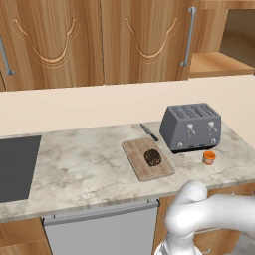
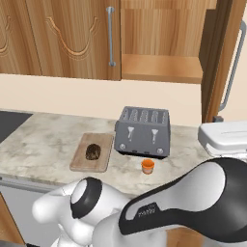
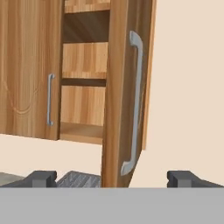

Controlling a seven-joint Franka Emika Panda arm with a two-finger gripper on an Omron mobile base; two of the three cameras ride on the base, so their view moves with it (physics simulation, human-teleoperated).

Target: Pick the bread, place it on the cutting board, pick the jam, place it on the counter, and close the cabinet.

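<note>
Bread [image 1: 153,158] sits on cutting board [image 1: 148,159], board flat on counter [image 1: 84,164] left of toaster [image 1: 191,127]. Jam [image 1: 209,157] upright on counter just in front of toaster's right end, apart from it. Knife [image 1: 148,132] behind board. Cabinet [image 3: 87,65] right door [image 3: 124,96] open, edge-on w/ grey handle [image 3: 134,105]. Gripper [image 3: 111,178] jaws spread wide, nothing between, facing door edge.
</note>
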